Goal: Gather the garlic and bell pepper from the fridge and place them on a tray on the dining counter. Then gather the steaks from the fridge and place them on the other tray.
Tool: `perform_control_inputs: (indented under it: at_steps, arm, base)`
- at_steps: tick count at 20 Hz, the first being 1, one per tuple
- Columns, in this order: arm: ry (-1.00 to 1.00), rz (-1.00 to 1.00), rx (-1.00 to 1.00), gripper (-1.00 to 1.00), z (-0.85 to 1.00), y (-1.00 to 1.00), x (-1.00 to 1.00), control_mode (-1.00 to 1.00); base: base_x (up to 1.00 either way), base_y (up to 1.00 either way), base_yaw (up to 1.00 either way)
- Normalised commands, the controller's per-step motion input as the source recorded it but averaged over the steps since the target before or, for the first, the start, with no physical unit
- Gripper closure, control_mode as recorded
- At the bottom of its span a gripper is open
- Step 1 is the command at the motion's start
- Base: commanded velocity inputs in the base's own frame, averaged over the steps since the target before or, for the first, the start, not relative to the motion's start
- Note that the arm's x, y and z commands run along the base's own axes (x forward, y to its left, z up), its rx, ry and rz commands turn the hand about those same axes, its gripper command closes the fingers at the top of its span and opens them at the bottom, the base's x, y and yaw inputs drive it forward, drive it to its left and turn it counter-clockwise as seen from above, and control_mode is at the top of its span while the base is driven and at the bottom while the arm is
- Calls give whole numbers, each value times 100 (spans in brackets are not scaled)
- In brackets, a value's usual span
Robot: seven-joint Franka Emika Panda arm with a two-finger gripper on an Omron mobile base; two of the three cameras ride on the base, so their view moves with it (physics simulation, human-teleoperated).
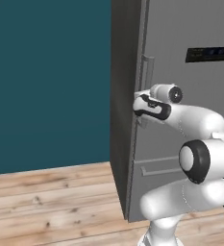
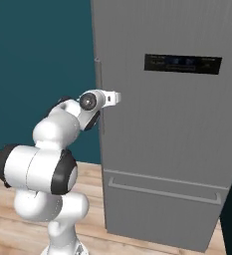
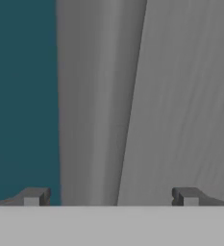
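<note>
The tall grey steel fridge (image 1: 180, 29) (image 2: 177, 129) stands with its door shut, a black display strip (image 2: 182, 63) high on the front. Its long vertical bar handle (image 1: 147, 72) (image 2: 99, 79) runs down the door's left edge. My gripper (image 1: 141, 109) (image 2: 112, 98) is at that handle, about mid-height. In the hand view the gripper (image 3: 111, 197) is open, with the handle bar (image 3: 96, 96) rising between the two fingertips (image 3: 36, 197). The garlic, bell pepper and steaks are hidden behind the shut door. The dining counter and trays are out of view.
A lower drawer front with a horizontal bar handle (image 1: 156, 170) (image 2: 162, 191) sits under the main door. A teal wall (image 1: 46, 81) lies left of the fridge, above a light wooden floor (image 1: 46, 202).
</note>
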Motion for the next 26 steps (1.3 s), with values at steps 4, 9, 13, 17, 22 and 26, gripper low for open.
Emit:
perform_control_inputs:
  at_steps: [4, 9, 13, 17, 22, 26]
  arm:
    - [0, 0, 0, -100, 0, -4, 80, -100]
    - [3, 0, 0, -100, 0, -3, 83, -100]
    - [20, 0, 0, 100, 6, -1, 65, -100]
    - [31, 0, 0, 100, 15, -28, -8, -100]
    - [38, 0, 0, 100, 13, -49, -31, -100]
    - [38, 0, 0, 100, 18, -54, -24, -100]
  base:
    - [0, 0, 0]
    - [0, 0, 0]
    - [0, 0, 0]
    - [0, 0, 0]
    - [0, 0, 0]
    - [0, 0, 0]
